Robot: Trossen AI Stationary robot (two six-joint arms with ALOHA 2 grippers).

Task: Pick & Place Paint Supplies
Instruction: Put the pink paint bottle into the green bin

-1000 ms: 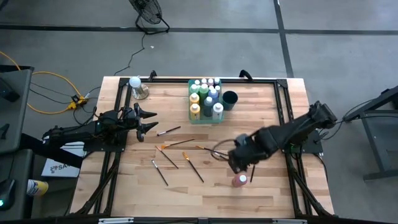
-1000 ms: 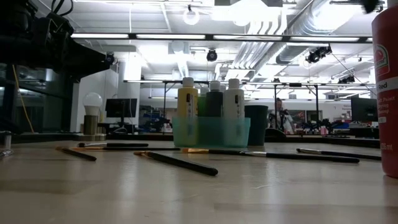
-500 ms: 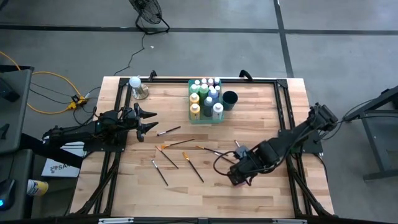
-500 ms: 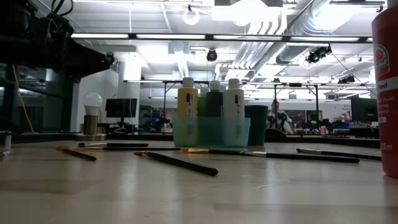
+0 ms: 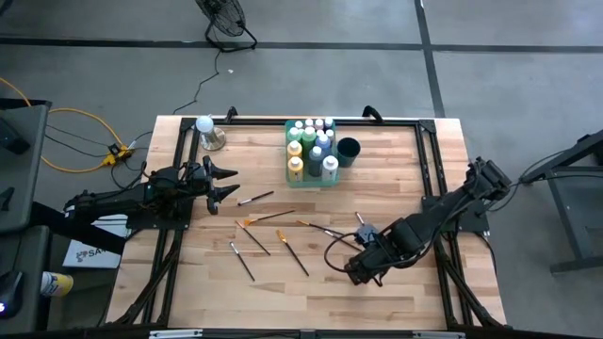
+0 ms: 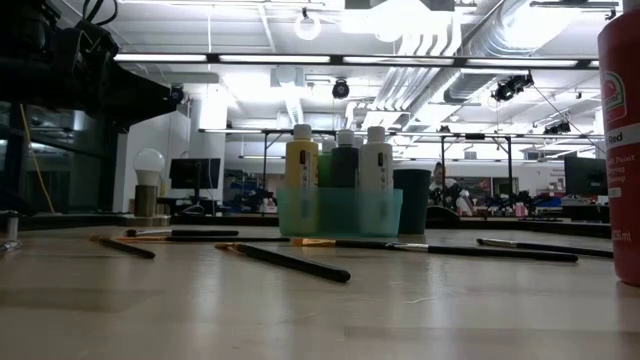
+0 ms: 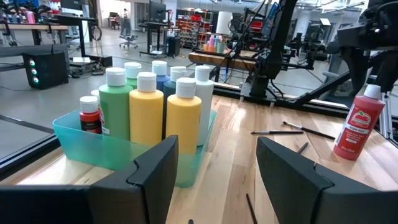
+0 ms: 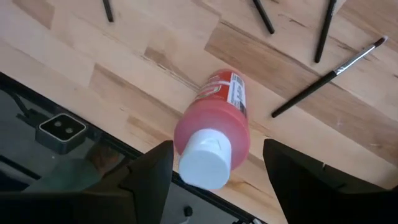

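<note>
A red paint bottle (image 8: pixel 214 124) with a white cap stands upright on the table near its near right part. It also shows in the left wrist view (image 7: pixel 356 127) and at the low view's right edge (image 6: pixel 620 140). My right gripper (image 8: pixel 216 149) is open right above it, one finger on either side of the cap, touching nothing that I can see. From above, the right gripper (image 5: pixel 363 266) hides the bottle. My left gripper (image 5: pixel 221 181) waits open over the table's left side. Several thin brushes (image 5: pixel 268 217) lie flat mid-table.
A teal bin (image 5: pixel 290 162) full of white-capped paint bottles stands at the far middle, with a dark cup (image 5: pixel 349 151) on its right. A clear object with a white ball top (image 5: pixel 205 130) stands at the far left corner. One brush (image 8: pixel 326 68) lies close to the red bottle.
My right gripper has moved toward the table's near edge and down, from just beyond the red bottle to right over it, so that it now covers the bottle in the high view. The bottle has stayed upright in place.
</note>
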